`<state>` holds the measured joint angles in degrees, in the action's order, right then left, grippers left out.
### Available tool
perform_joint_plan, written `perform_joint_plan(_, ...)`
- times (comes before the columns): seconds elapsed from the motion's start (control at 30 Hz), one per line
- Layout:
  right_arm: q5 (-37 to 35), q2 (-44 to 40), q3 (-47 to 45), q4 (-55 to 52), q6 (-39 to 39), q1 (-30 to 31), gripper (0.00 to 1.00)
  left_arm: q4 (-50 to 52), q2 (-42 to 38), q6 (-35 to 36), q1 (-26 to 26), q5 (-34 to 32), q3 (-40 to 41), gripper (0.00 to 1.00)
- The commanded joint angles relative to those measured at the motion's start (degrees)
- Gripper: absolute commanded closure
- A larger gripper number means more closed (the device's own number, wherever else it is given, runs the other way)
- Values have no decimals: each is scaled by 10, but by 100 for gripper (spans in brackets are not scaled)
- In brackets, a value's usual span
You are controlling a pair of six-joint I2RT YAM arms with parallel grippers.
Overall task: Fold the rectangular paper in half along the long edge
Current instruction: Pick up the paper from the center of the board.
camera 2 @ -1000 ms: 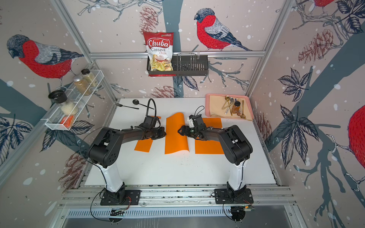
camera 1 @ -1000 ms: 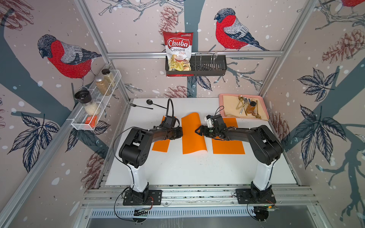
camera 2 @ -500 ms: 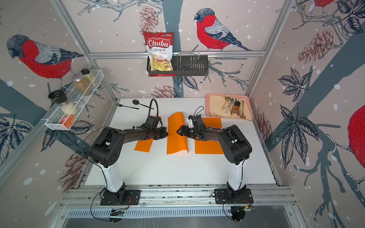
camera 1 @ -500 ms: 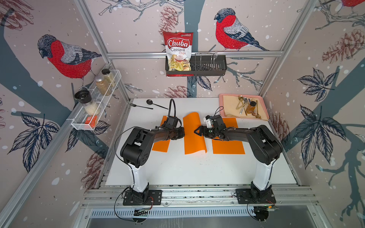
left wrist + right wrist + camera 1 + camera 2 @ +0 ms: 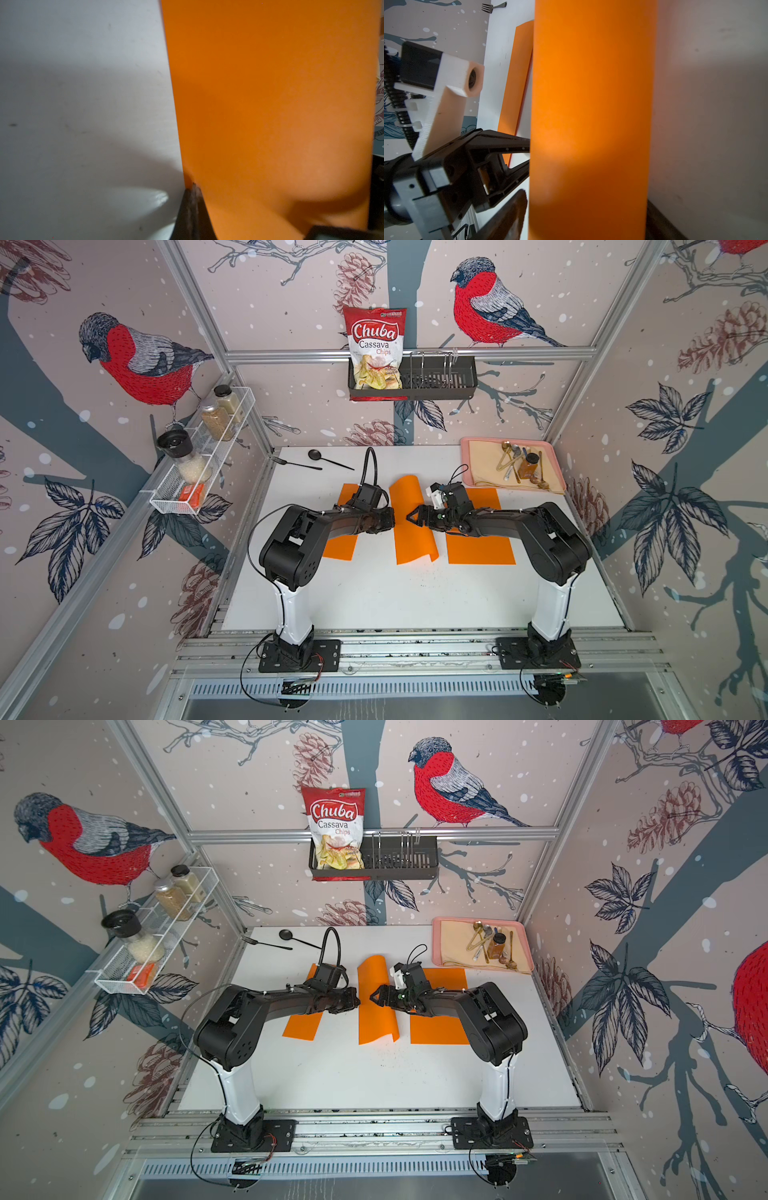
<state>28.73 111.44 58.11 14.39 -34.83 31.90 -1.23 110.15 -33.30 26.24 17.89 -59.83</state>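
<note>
The rectangular paper is the middle orange sheet on the white table, curled up along its length. My left gripper is shut on the paper's long left edge. In the left wrist view the closed left gripper pinches that edge, and the paper rises beside it. My right gripper is open at the paper's right side. In the right wrist view the curved paper stands between the wide-apart fingers of the right gripper.
Two more orange sheets lie flat, one under the left arm and one under the right arm. A pink tray with cutlery and a jar sits back right. A black spoon and fork lie back left.
My left gripper has moved right with the paper's edge, and the sheet curls over more tightly and looks narrower. The right gripper has stayed about where it was.
</note>
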Motion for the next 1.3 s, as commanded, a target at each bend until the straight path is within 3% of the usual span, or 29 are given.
perform_joint_plan(0.0, 9, 5, -3, -28, -11, 2, 25, 71, 9, -5, 6, -15, 1, 100)
perform_joint_plan(0.17, 24, 4, -10, -7, -23, 1, 29, 73, 12, -8, 14, -15, -4, 100)
perform_joint_plan(0.57, 55, -3, -39, 57, -62, 0, 29, 75, 9, -17, 33, -12, -12, 100)
perform_joint_plan(1.27, 95, -11, -74, 156, -115, -1, 57, 84, -8, -27, 55, -9, -20, 100)
